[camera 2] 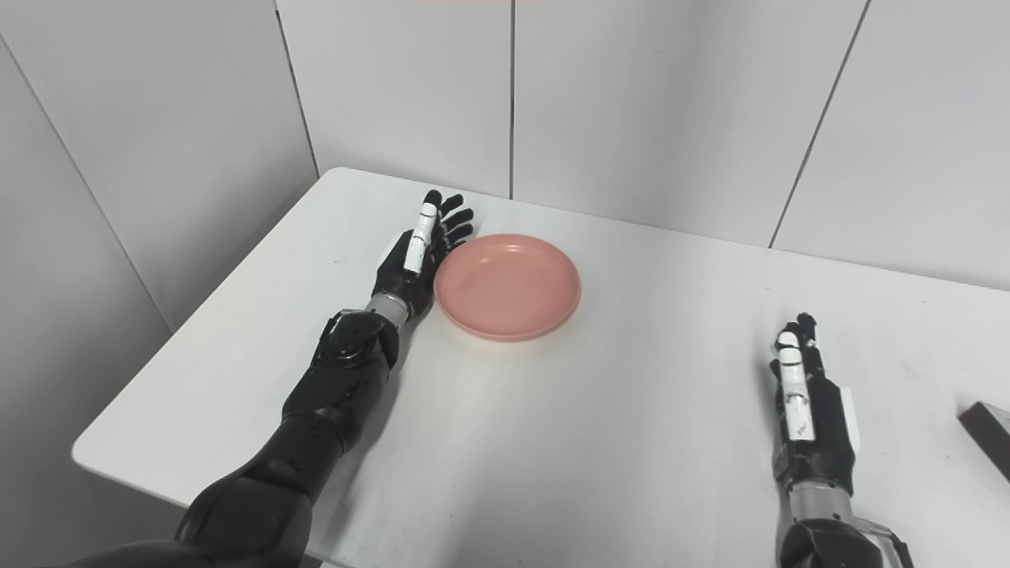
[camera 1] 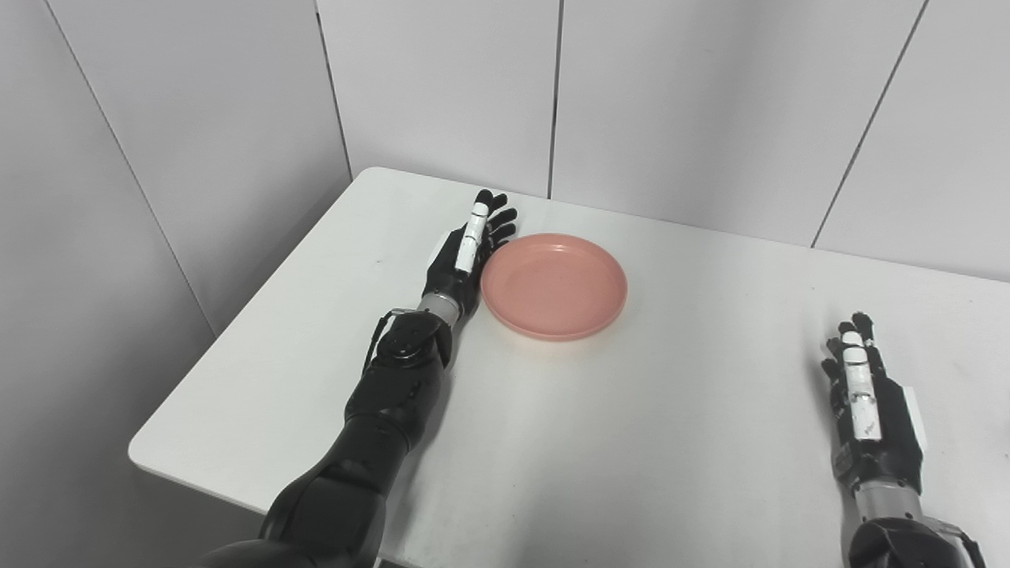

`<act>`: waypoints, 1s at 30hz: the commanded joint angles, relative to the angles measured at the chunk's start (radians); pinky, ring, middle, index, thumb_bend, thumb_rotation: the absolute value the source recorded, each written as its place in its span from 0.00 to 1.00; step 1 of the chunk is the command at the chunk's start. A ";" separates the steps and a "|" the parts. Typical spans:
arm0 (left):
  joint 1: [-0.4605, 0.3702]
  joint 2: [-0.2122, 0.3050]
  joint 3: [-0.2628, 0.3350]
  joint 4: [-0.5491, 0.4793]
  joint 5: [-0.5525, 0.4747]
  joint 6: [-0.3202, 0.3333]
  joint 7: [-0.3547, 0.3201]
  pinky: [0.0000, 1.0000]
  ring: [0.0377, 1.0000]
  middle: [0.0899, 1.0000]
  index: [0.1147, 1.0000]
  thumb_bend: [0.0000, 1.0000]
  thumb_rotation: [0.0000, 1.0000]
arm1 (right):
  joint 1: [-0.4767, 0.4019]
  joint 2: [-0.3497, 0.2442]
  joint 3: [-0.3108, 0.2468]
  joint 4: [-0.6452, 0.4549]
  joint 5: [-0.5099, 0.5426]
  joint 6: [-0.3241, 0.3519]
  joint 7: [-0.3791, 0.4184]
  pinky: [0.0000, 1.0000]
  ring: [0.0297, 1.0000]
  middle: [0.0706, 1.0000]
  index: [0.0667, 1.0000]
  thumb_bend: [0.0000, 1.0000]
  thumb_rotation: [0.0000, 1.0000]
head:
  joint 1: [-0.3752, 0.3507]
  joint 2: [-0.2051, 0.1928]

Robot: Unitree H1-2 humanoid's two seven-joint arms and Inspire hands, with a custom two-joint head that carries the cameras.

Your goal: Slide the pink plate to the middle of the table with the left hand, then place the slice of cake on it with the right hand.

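The pink plate (camera 1: 554, 285) lies empty on the white table (camera 1: 631, 442), left of its middle. My left hand (camera 1: 468, 252) stands edge-on against the plate's left rim, fingers straight and apart, holding nothing. My right hand (camera 1: 864, 402) rests open on the table at the right, far from the plate, holding nothing. A dark wedge at the right edge of the right eye view (camera 2: 988, 438) may be the slice of cake; only a corner of it shows.
Grey wall panels (camera 1: 442, 87) close off the table at the back and left. The table's left edge (camera 1: 237, 331) and front left corner (camera 1: 138, 454) are near my left arm.
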 commanded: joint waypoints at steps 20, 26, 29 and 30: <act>0.054 -0.070 -0.094 -0.237 0.049 0.104 -0.014 0.96 0.97 0.95 0.95 0.76 1.00 | -0.016 0.028 0.032 -0.068 -0.045 0.002 -0.008 1.00 0.97 1.00 1.00 0.42 0.91 | -0.156 0.036; 0.078 -0.086 -0.096 -0.296 0.022 0.167 -0.027 0.99 1.00 0.97 0.96 0.74 1.00 | -0.019 0.046 0.037 -0.070 -0.054 0.019 -0.019 1.00 0.99 1.00 1.00 0.45 0.92 | -0.219 0.052; 0.093 -0.088 -0.100 -0.338 0.020 0.223 -0.037 1.00 1.00 0.98 0.97 0.72 1.00 | -0.023 0.058 0.040 -0.068 -0.064 0.025 -0.029 1.00 0.99 1.00 1.00 0.45 0.92 | -0.264 0.059; 0.096 -0.089 -0.100 -0.346 0.021 0.232 -0.038 1.00 1.00 0.98 0.97 0.72 1.00 | -0.024 0.061 0.041 -0.069 -0.065 0.026 -0.030 1.00 0.99 1.00 1.00 0.45 0.92 | -0.264 0.059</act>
